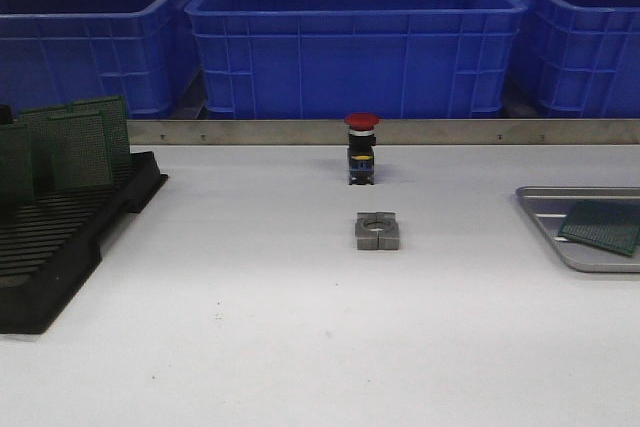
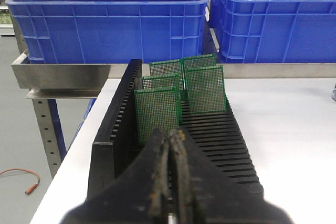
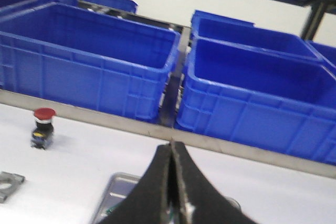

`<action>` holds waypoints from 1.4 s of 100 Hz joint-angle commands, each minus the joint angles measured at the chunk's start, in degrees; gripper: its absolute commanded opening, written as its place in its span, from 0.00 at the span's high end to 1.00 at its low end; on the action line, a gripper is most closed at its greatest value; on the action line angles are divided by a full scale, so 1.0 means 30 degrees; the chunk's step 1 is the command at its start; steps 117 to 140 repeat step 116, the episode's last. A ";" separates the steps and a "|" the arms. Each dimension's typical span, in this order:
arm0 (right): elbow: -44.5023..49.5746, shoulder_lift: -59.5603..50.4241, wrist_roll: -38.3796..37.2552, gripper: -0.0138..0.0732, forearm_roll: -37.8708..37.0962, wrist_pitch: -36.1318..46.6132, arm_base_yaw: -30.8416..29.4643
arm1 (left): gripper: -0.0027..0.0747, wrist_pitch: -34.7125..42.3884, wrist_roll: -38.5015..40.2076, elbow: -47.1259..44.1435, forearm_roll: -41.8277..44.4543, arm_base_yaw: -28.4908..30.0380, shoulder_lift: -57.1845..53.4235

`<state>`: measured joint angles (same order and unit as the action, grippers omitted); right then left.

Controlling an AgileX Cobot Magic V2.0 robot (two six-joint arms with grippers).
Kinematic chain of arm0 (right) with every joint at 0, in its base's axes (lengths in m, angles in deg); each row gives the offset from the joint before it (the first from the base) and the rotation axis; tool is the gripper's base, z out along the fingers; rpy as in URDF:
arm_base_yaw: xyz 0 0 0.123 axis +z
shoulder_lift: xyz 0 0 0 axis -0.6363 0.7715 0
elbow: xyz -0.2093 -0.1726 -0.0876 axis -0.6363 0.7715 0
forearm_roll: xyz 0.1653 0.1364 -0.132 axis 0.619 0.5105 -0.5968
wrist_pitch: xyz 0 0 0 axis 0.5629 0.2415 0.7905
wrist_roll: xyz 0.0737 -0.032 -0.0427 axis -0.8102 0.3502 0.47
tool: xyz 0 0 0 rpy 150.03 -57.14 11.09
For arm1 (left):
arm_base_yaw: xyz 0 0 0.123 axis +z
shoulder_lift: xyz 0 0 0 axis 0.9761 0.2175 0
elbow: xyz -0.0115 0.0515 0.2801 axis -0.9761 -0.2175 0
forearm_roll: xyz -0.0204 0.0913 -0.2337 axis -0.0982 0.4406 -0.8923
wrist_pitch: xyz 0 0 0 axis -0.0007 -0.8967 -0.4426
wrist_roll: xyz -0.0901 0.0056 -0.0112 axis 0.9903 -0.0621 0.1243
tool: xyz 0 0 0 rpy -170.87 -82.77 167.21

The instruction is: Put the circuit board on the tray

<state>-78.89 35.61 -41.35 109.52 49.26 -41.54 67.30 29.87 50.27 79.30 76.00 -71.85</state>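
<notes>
Several green circuit boards (image 1: 80, 147) stand upright in a black slotted rack (image 1: 60, 237) at the left of the table; they also show in the left wrist view (image 2: 157, 113). One green circuit board (image 1: 602, 225) lies flat on the silver tray (image 1: 560, 209) at the right edge. My left gripper (image 2: 170, 136) is shut and empty, just short of the nearest standing board. My right gripper (image 3: 171, 146) is shut and empty above the tray (image 3: 118, 188). Neither gripper shows in the front view.
Blue plastic bins (image 1: 355, 37) line the back behind a metal rail (image 1: 450, 131). A red-topped push button (image 1: 361, 147) and a small grey metal block (image 1: 377, 231) sit mid-table. The rack (image 2: 113, 129) stands near the table's left edge.
</notes>
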 commanded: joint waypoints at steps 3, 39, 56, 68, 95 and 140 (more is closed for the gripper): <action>0.0219 -0.0290 -0.6956 0.97 -0.6962 0.1404 -0.0562 | 0.99 0.1593 0.0238 -0.0928 -0.0194 0.0012 -0.0587; 0.4160 -0.3969 -1.2571 0.97 -1.0965 0.1797 -0.0806 | 0.99 0.1593 0.0238 -0.0928 -0.0194 0.0012 -0.0587; 0.4160 -0.4022 -1.2571 0.97 -1.0965 0.1836 -0.0806 | 0.99 0.1593 0.0238 -0.0928 -0.0194 0.0012 -0.0587; 0.4160 -0.4022 -1.2571 0.97 -1.0965 0.1803 -0.0806 | 0.99 0.1593 0.0238 -0.0928 -0.0194 0.0012 -0.0587; 0.4160 -0.4022 -1.2571 0.97 -1.0965 0.1744 -0.0806 | 0.99 0.1593 0.0238 -0.0928 -0.0194 0.0012 -0.0587; 0.4160 -0.4022 -1.2571 0.97 -1.0965 0.1744 -0.0806 | 0.99 0.1593 0.0238 -0.0928 -0.0194 0.0012 -0.0587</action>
